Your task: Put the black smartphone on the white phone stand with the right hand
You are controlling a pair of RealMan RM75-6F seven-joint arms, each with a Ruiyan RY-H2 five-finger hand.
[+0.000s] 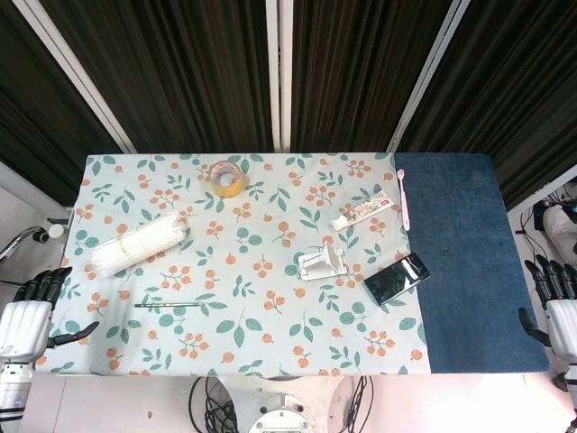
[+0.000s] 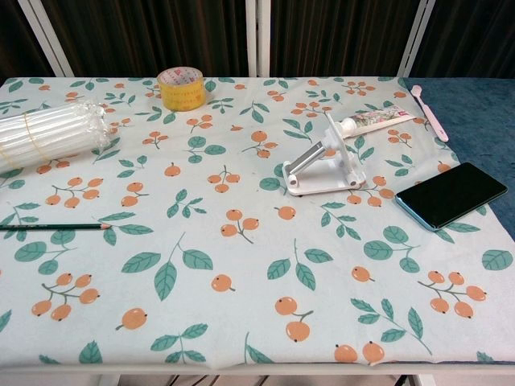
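Beside stand (image 1: 322,263), phone (image 1: 397,279) (straddling cloth edge)

Bright even overhead light, soft shadows, sharp.

Head view: high above, looking steeply down, whole table (image 1: 469,271) in frame, curtains behind. Chest view: low at near edge, facing far edge, close. Shared: table top from tape (image 1: 226,177) (image 2: 182,87) across to phone (image 1: 397,278) (image 2: 451,195).
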